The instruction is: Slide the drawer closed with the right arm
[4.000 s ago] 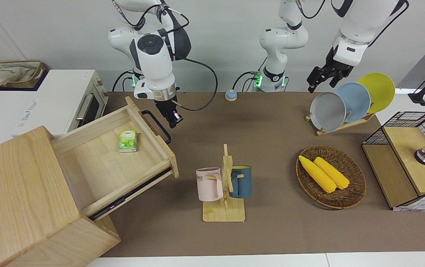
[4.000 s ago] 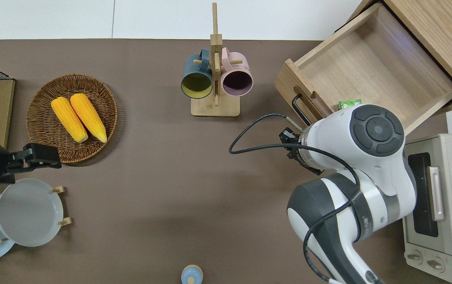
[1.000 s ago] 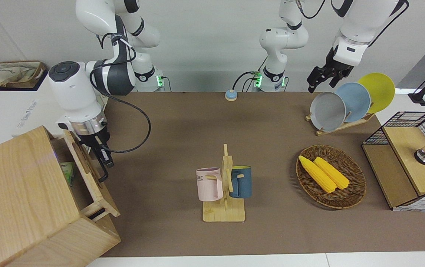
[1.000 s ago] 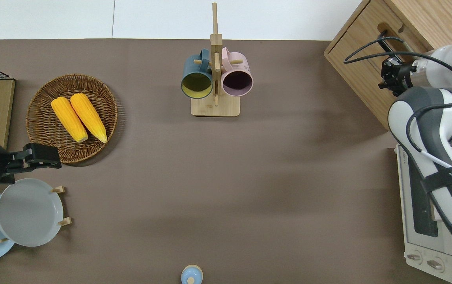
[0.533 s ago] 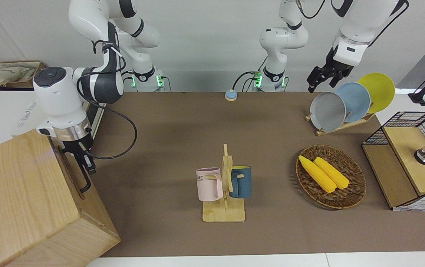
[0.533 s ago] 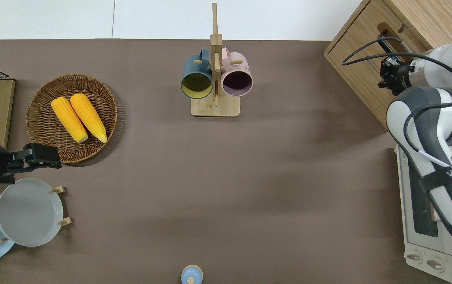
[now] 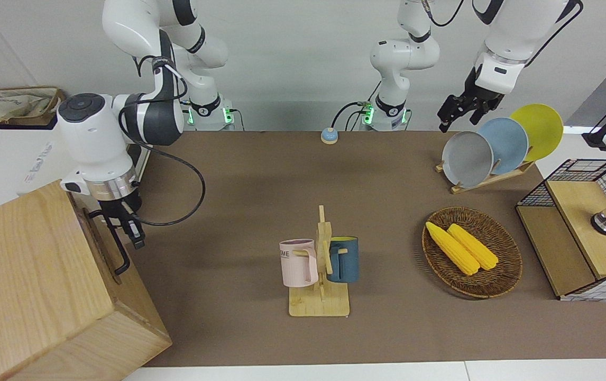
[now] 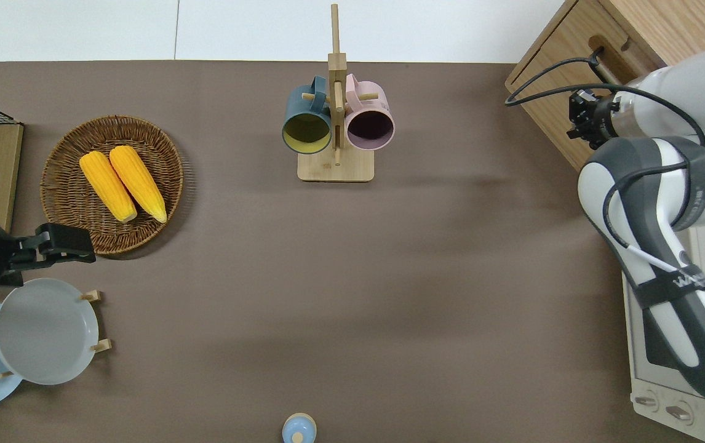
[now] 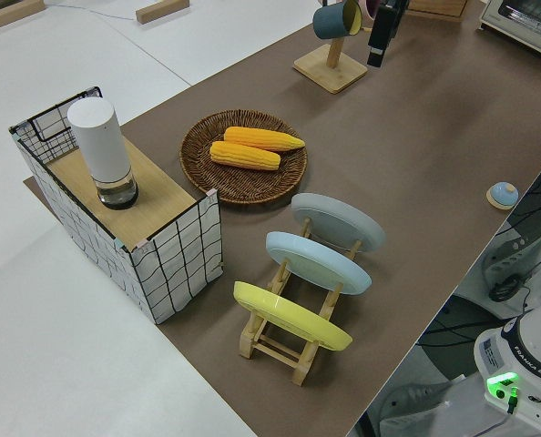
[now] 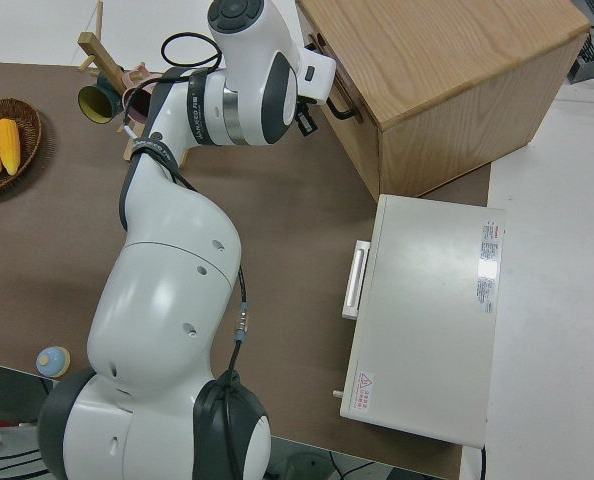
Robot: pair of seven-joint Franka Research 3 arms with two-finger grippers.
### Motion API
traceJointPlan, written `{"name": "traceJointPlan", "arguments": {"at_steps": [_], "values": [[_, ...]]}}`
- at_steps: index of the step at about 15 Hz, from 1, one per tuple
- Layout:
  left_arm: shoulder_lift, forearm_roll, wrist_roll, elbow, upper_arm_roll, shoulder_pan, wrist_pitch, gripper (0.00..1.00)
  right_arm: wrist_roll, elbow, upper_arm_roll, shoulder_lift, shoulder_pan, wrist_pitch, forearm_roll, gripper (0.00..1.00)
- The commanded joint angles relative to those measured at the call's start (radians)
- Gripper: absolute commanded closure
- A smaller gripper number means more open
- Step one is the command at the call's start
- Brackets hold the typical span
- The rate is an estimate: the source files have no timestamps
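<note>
The pale-wood drawer (image 7: pixel 103 248) sits pushed fully into the large pale-wood box (image 7: pixel 28 275), its front flush with the box face; it also shows in the overhead view (image 8: pixel 558 80). Its black bar handle (image 7: pixel 118 248) stands out from the front. My right gripper (image 7: pixel 136 238) is shut and empty, fingers pointing down, just beside the handle with a small gap to it. It also shows in the overhead view (image 8: pixel 577 117) and in the right side view (image 10: pixel 302 122). The left arm is parked with its gripper (image 7: pixel 448 119) raised.
A white toaster oven (image 8: pixel 666 369) stands beside the box, nearer to the robots. A mug rack (image 7: pixel 320 264) with two mugs stands mid-table. A wicker basket (image 7: pixel 498 286) of corn, a plate rack (image 7: pixel 493 145) and a black wire box (image 7: pixel 583 227) are at the left arm's end.
The right gripper pushed the drawer from wide open to fully shut. In the last half second it drew back a little from the drawer front. The left arm has not moved.
</note>
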Motion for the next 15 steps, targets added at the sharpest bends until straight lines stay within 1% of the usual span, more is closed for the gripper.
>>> {"name": "traceJointPlan", "arguments": {"at_steps": [1,2,3,4,5,6,8,9,10,13,15], "values": [[-0.008,-0.001,0.009,0.004,0.004,-0.001,-0.015,0.01,-0.010,-0.086,0.003,-0.095,0.051,-0.054,-0.020,0.999],[-0.008,-0.001,0.009,0.004,0.004,-0.001,-0.015,0.01,-0.065,-0.100,0.003,-0.114,0.069,-0.077,-0.021,0.897],[-0.008,-0.001,0.009,0.004,0.004,-0.001,-0.017,0.01,-0.122,-0.118,0.003,-0.135,0.085,-0.100,-0.021,0.761],[-0.008,-0.001,0.009,0.004,0.004,-0.001,-0.017,0.01,-0.166,-0.128,0.003,-0.155,0.097,-0.126,-0.023,0.719],[-0.008,-0.001,0.009,0.004,0.004,-0.001,-0.017,0.01,-0.199,-0.129,0.005,-0.170,0.100,-0.155,-0.023,0.646],[-0.008,-0.001,0.009,0.004,0.004,-0.001,-0.017,0.01,-0.243,-0.129,0.006,-0.183,0.108,-0.182,-0.023,0.516],[-0.008,-0.001,0.010,0.004,0.004,-0.001,-0.017,0.01,-0.332,-0.129,0.006,-0.206,0.122,-0.241,-0.024,0.376],[-0.008,-0.001,0.009,0.004,0.004,-0.001,-0.015,0.01,-0.378,-0.131,0.006,-0.218,0.122,-0.261,-0.024,0.224],[-0.008,-0.001,0.009,0.004,0.004,-0.001,-0.015,0.01,-0.430,-0.131,0.006,-0.232,0.122,-0.275,-0.023,0.009],[-0.008,-0.001,0.009,0.004,0.004,-0.001,-0.015,0.01,-0.580,-0.137,0.005,-0.290,0.122,-0.329,-0.018,0.017],[-0.008,-0.001,0.009,0.004,0.004,-0.001,-0.015,0.01,-0.708,-0.137,-0.006,-0.325,0.122,-0.384,-0.007,0.017]]}}
